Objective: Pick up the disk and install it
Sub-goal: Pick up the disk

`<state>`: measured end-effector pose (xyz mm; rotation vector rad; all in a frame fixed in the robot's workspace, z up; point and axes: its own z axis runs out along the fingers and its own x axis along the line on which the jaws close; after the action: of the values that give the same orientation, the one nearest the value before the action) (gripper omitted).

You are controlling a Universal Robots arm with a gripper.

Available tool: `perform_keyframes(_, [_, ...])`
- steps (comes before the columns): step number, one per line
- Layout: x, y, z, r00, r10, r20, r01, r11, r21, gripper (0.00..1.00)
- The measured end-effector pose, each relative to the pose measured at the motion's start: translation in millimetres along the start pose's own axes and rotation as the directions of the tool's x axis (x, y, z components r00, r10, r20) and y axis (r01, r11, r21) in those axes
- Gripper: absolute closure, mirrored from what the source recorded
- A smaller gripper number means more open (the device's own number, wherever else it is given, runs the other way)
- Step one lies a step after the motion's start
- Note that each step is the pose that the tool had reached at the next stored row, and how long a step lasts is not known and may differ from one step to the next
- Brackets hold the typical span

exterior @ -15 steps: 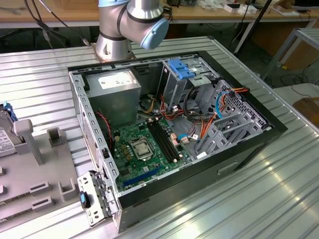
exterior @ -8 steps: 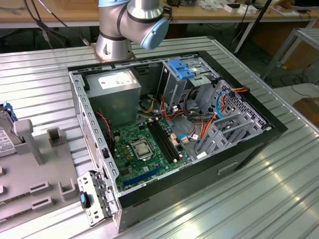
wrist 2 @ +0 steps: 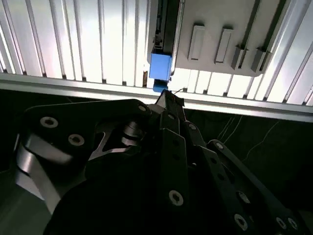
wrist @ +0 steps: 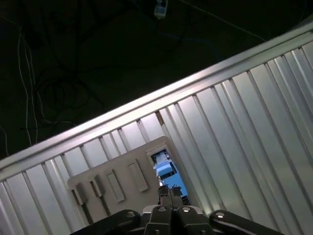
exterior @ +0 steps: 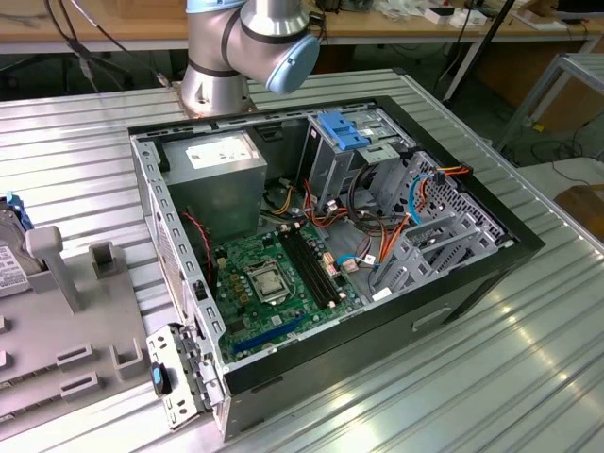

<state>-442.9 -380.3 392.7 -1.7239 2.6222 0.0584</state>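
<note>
Nearest, black gripper (wrist 2: 169, 97), jaws pressed together on nothing, just short of the disk (wrist 2: 160, 65) on a grey fixture (wrist 2: 215, 34); in exterior view, it is out of frame, the disk at mid-left edge.

We see an open computer case (exterior: 377, 332) on a ribbed metal table (exterior: 491, 396), its green motherboard (exterior: 274, 283) beside the grey power supply (exterior: 222, 175). A grey fixture (exterior: 90, 321) lies beside the case, on the exterior view's left.
</note>
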Motion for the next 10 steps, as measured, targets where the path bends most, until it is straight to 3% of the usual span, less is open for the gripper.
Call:
perform_keyframes(4, [0.0, -0.1, 1.4, 0.9954, -0.095, -0.0088, 0.095, 0.9954, 0.0062, 0.89])
perform_keyframes(7, [0.1, -0.1, 3.0, 0.9856, -0.169, -0.0124, 0.169, 0.9856, 0.0073, 0.89])
perform_keyframes(9, [0.1, -0.1, 3.7, 0.9794, -0.201, -0.0153, 0.201, 0.9794, 0.0102, 0.76])
perform_keyframes(10, [0.1, -0.1, 3.9, 0.9775, -0.210, -0.0167, 0.210, 0.9775, 0.0118, 0.76])
